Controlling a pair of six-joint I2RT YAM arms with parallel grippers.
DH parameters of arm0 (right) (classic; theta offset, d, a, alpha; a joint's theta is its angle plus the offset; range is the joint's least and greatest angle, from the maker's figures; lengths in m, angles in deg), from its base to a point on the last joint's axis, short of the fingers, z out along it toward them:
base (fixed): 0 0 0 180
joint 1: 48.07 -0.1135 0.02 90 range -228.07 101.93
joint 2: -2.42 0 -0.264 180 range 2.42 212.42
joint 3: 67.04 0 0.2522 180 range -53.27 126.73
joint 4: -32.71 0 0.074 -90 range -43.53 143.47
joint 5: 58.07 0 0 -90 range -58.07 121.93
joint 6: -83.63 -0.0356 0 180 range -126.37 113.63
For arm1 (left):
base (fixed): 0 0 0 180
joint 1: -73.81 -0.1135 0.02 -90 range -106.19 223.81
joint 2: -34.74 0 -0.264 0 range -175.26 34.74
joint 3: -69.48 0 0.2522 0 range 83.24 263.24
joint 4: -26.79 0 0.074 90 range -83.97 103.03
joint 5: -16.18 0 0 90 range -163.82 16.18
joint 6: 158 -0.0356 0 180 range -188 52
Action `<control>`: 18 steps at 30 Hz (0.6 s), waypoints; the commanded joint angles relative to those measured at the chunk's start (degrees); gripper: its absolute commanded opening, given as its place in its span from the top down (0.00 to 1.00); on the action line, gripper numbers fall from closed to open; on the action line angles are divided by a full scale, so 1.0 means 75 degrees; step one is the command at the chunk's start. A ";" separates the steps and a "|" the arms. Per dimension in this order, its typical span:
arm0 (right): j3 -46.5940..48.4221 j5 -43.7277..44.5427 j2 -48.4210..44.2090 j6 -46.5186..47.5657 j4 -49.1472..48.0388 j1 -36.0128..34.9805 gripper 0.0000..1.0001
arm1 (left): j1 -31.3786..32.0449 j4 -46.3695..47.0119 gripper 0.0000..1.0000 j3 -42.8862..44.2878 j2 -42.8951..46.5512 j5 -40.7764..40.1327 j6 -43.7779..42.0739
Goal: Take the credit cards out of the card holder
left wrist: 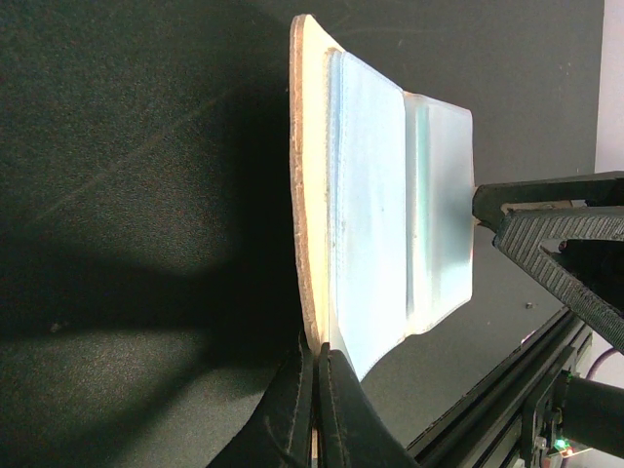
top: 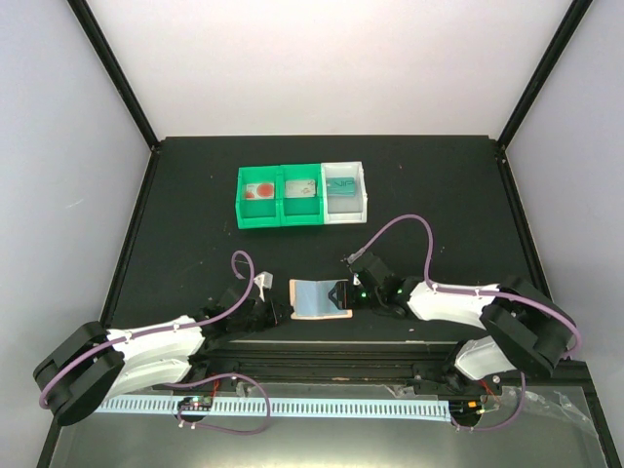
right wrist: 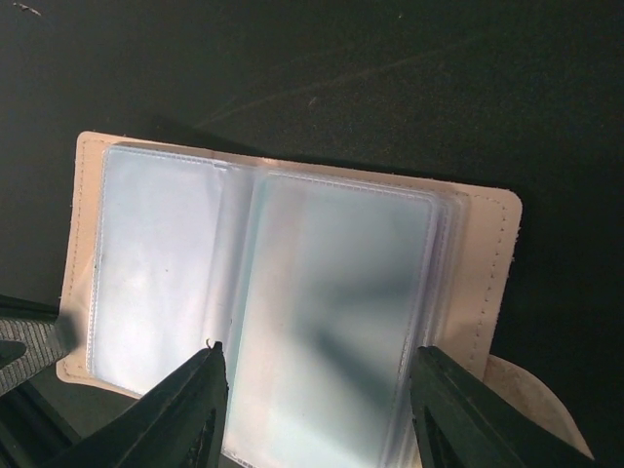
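Card holder (top: pixel 319 296) spread open (left claw (left wrist: pixel 317 356) pinching edge).

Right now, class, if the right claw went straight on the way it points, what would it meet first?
The right claw would most likely meet the clear sleeve of the open card holder, lying between its spread fingers. Its height above the sleeve is unclear, so it might skim over.

Overhead; wrist cameras near card holder (top: pixel 320 297)

A green two-compartment bin (top: pixel 280 218) sits touching a white bin (top: pixel 346 217) on the black table (top: pixel 448 195).
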 commanded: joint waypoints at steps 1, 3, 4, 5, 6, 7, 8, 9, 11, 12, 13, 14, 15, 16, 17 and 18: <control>0.0018 -0.0008 0.0119 -0.0080 -0.0240 0.0013 0.48 | 0.0067 0.0128 0.98 -0.0014 0.0032 -0.0147 -0.0037; -0.0008 -0.0083 0.0116 -0.0095 -0.0327 0.0011 0.48 | 0.0066 0.0147 0.99 -0.0002 0.0016 -0.0148 -0.0037; -0.0009 -0.0122 0.0118 -0.0088 -0.0368 0.0012 0.48 | 0.0066 0.0158 0.99 -0.0002 0.0018 -0.0148 -0.0042; -0.0018 -0.0182 0.0128 -0.0075 -0.0415 0.0012 0.48 | 0.0066 0.0162 0.99 -0.0002 0.0008 -0.0148 -0.0037; -0.0019 -0.0220 0.0130 -0.0074 -0.0458 0.0010 0.48 | 0.0066 0.0173 0.99 -0.0002 0.0008 -0.0139 -0.0035; -0.0021 -0.0265 0.0140 -0.0071 -0.0492 0.0010 0.48 | 0.0066 0.0168 0.98 -0.0002 0.0002 -0.0137 -0.0027; -0.0021 -0.0304 0.0171 -0.0088 -0.0515 0.0013 0.48 | 0.0072 0.0170 0.99 -0.0002 0.0005 -0.0137 -0.0031; -0.0021 -0.0329 0.0186 -0.0095 -0.0532 0.0010 0.48 | 0.0073 0.0174 0.98 -0.0002 0.0002 -0.0142 -0.0036; -0.0021 -0.0376 0.0216 -0.0122 -0.0594 0.0011 0.48 | 0.0068 0.0174 0.98 -0.0002 0.0004 -0.0142 -0.0035; -0.0018 -0.0393 0.0234 -0.0132 -0.0616 0.0013 0.48 | 0.0077 0.0171 0.98 -0.0002 0.0009 -0.0137 -0.0026; -0.0027 -0.0421 0.0245 -0.0135 -0.0639 0.0016 0.48 | 0.0078 0.0170 0.98 -0.0002 0.0009 -0.0139 -0.0026; -0.0022 -0.0439 0.0267 -0.0138 -0.0650 0.0018 0.48 | 0.0078 0.0174 0.99 -0.0002 0.0005 -0.0137 -0.0019; -0.0021 -0.0459 0.0283 -0.0130 -0.0669 0.0013 0.48 | 0.0078 0.0174 0.98 -0.0002 0.0003 -0.0137 -0.0024; -0.0018 -0.0482 0.0297 -0.0142 -0.0687 0.0010 0.48 | 0.0078 0.0165 0.98 -0.0002 0.0002 -0.0136 -0.0025; -0.0021 -0.0495 0.0318 -0.0154 -0.0716 0.0019 0.48 | 0.0078 0.0172 0.99 -0.0002 0.0007 -0.0136 -0.0025; -0.0031 -0.0510 0.0338 -0.0161 -0.0725 0.0011 0.48 | 0.0084 0.0181 0.99 -0.0002 -0.0004 -0.0142 -0.0025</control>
